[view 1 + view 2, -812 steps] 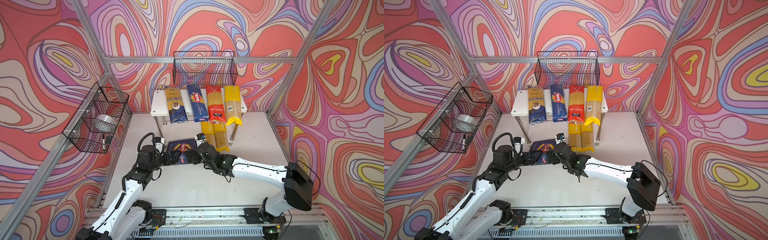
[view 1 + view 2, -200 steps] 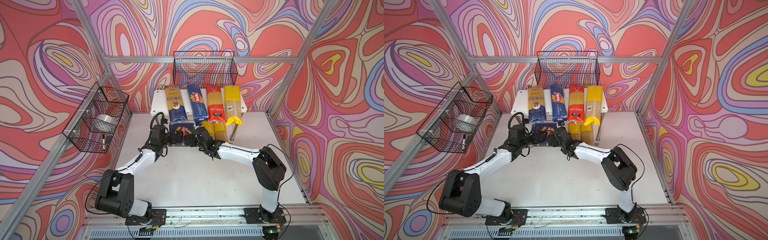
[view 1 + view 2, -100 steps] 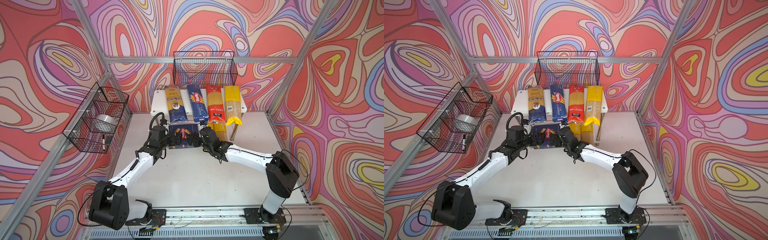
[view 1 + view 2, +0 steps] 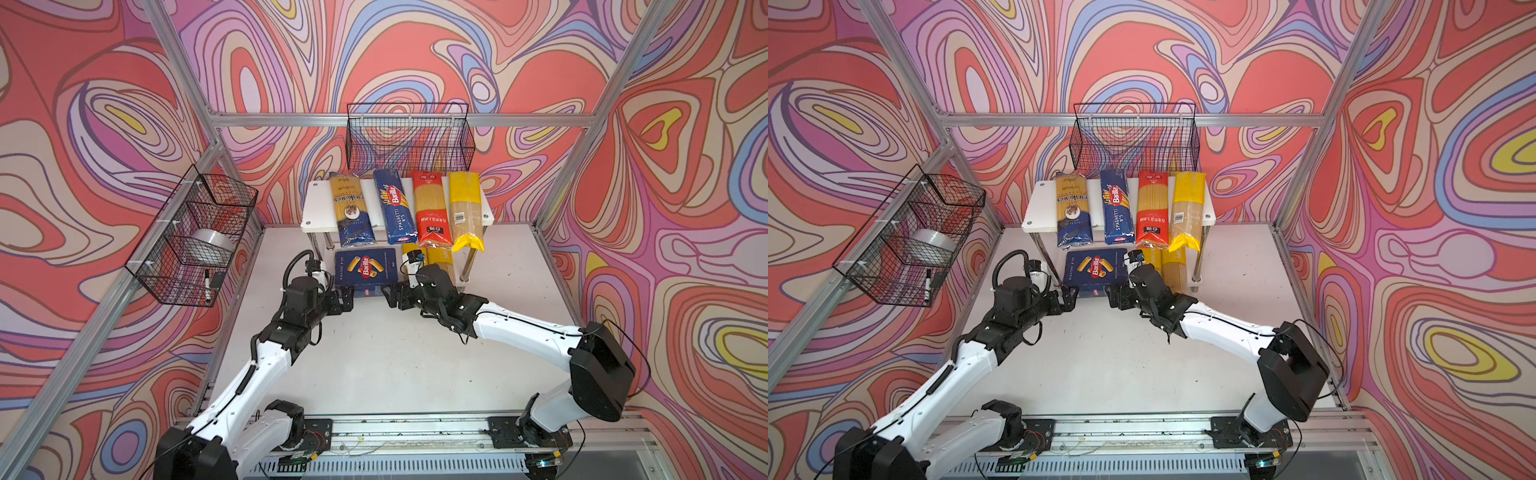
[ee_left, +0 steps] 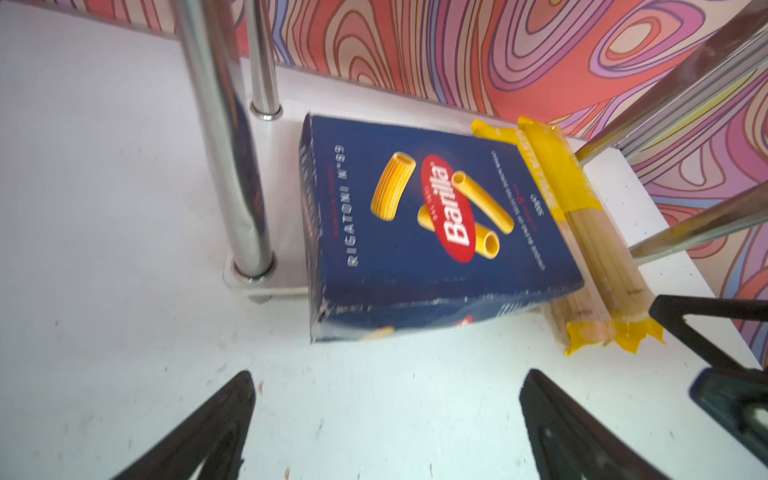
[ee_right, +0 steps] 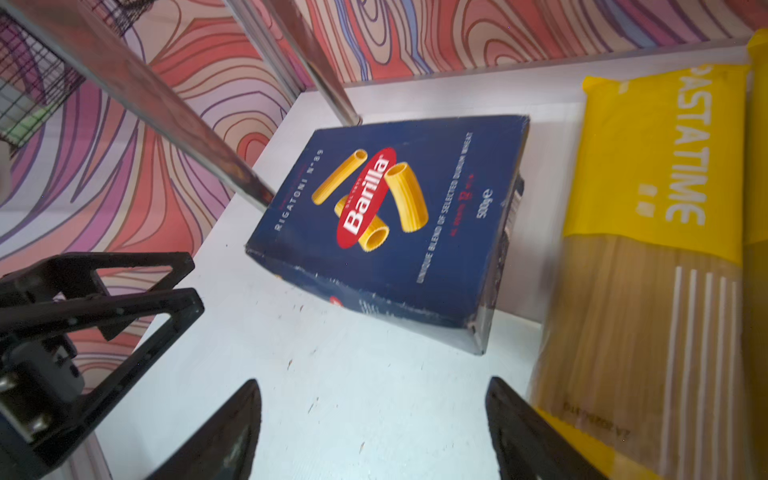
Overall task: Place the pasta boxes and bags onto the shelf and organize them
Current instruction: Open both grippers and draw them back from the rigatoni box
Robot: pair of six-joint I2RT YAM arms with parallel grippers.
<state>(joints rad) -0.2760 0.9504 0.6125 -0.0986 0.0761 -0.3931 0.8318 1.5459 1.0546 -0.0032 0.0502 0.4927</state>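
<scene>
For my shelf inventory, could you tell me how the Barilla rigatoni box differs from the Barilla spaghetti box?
The rigatoni box is wide and squat; the spaghetti box is long and narrow. The rigatoni box lies on the lower board of the shelf, the spaghetti box on its top board. Both are dark blue Barilla cartons lying flat.

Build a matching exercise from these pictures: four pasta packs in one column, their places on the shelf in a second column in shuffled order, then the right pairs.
Packs
1. ankara bag
2. Spaghetti n.5 box
3. red-and-clear bag
4. rigatoni box

Places on the shelf, as seen in both top views
A. lower tier, lying face up
B. top tier, at the left end
C. top tier, second from the left
D. top tier, third from the left

Pairs: 1-B, 2-C, 3-D, 4-A
</scene>
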